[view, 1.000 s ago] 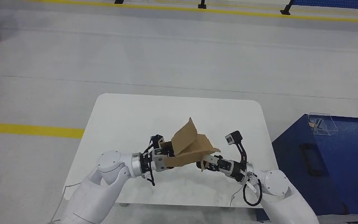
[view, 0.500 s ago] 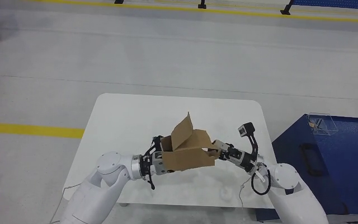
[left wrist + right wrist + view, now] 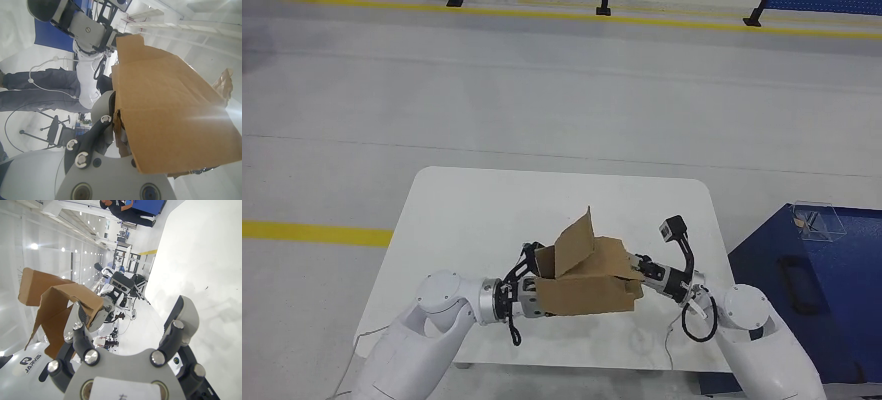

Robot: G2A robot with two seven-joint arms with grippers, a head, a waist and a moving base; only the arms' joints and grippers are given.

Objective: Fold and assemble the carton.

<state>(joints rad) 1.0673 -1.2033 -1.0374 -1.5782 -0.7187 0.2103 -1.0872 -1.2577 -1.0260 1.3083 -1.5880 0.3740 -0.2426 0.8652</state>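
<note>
Between the pads of the left tool (image 3: 115, 121), close in at its own wrist, a crumpled edge of the carton (image 3: 166, 106) is pinched. One dark finger (image 3: 94, 132) lies against the near face and its partner is hidden behind the board, so I take the grip as closed on the cardboard. Out from that tool the carton runs as a broad brown panel with a crease across it. From above it looks like a flattened sleeve partly pulled open, held between the two arms and seemingly lifted off the white tabletop (image 3: 462, 215). At the end farthest from the left tool sits the right tool (image 3: 638, 276), its fingers spread wide. One ribbed pad (image 3: 81, 313) touches a folded corner of the board, while the other finger (image 3: 181, 313) stands well apart with nothing against it. Farther off, past the line between the two tools, one flap (image 3: 576, 240) stands up unfolded. By my judgement the work is in its early middle: the blank is picked up and its walls are starting to take box shape. No end looks closed, no flap looks tucked, and the corners are not square. What remains is to open the sleeve fully, fold the end flaps inward, lock them, and set the carton down.
</note>
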